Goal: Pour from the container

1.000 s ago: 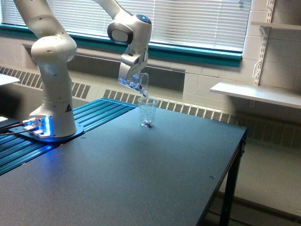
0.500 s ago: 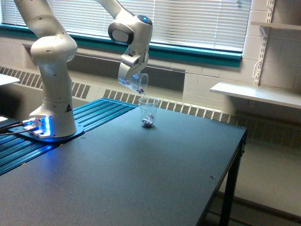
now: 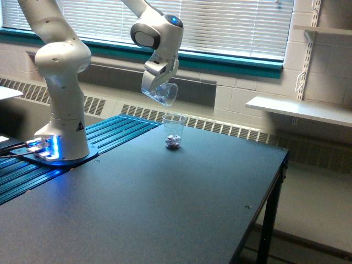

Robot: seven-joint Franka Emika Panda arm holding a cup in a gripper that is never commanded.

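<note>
The fingers (image 3: 156, 89) grasp a tilted clear cup (image 3: 163, 94), mouth angled down. Below them, slightly toward the exterior view's right, a taller cup (image 3: 174, 131) stands on the desk (image 3: 165, 203).

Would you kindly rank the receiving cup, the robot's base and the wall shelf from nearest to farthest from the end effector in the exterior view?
1. Receiving cup: just below the end effector, which holds the small clear cup.
2. Robot's base: toward the view's left.
3. Wall shelf: far on the view's right.

The white arm (image 3: 60, 82) rises from its base and bends over. Its claw (image 3: 157, 88) points sideways, clamped on a tipped cup (image 3: 164, 94).
</note>
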